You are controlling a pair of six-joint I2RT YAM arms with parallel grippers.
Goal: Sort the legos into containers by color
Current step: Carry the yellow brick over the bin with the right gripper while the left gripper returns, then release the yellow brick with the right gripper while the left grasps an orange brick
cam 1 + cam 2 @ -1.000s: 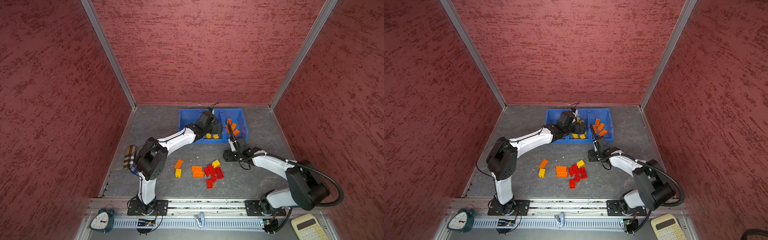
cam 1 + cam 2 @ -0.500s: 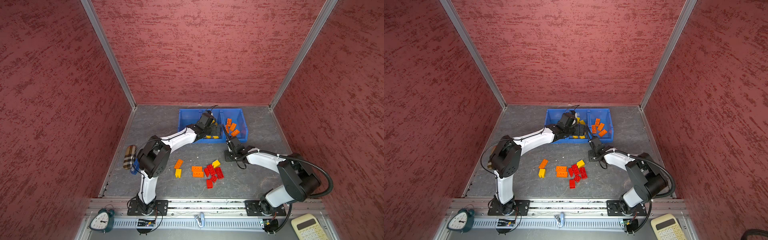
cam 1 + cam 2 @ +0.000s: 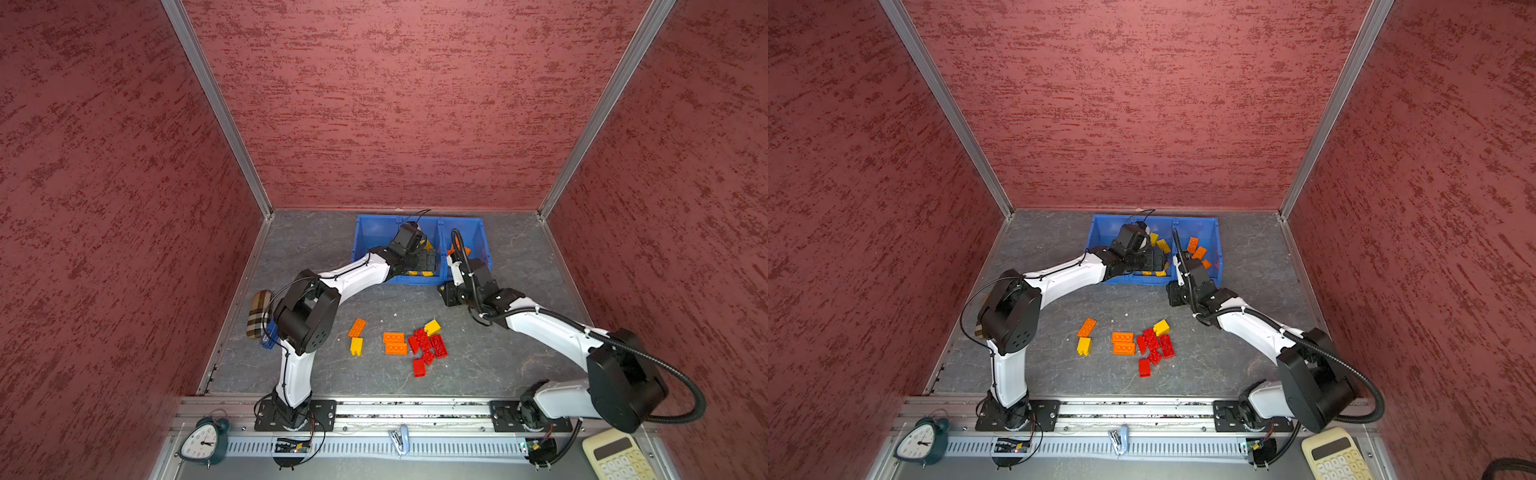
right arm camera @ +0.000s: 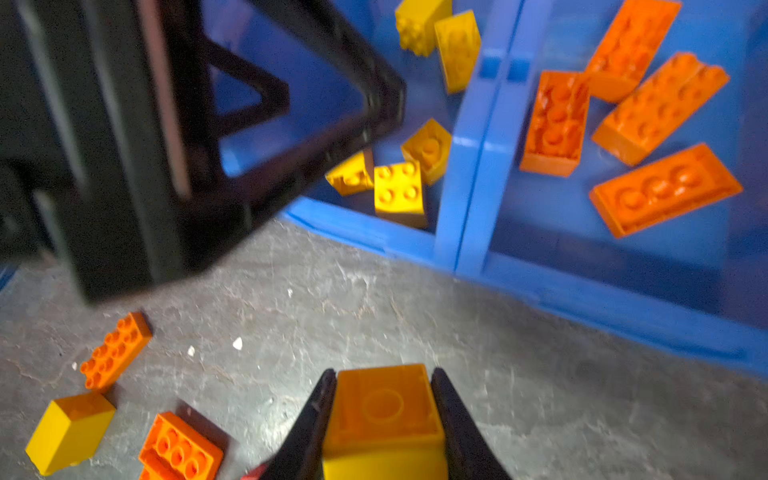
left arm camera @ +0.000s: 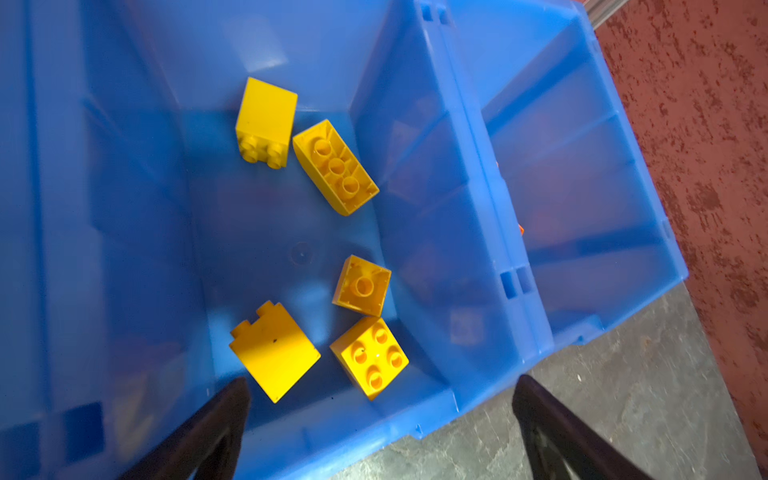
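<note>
The left claw [image 5: 380, 384] stood wide open above the front lip of the containers [image 3: 374, 237], over five yellow legos [image 5: 361, 286] in the middle bin [image 5: 270, 232]. Bare worktop [image 3: 399, 303] separated that lip from the loose bricks [image 3: 395, 343]. Further right, the right claw [image 4: 382, 374] gripped a yellow brick [image 4: 384, 415] near the lip, and orange legos [image 4: 557, 120] lay in the rightmost bin [image 4: 685, 249].
</note>
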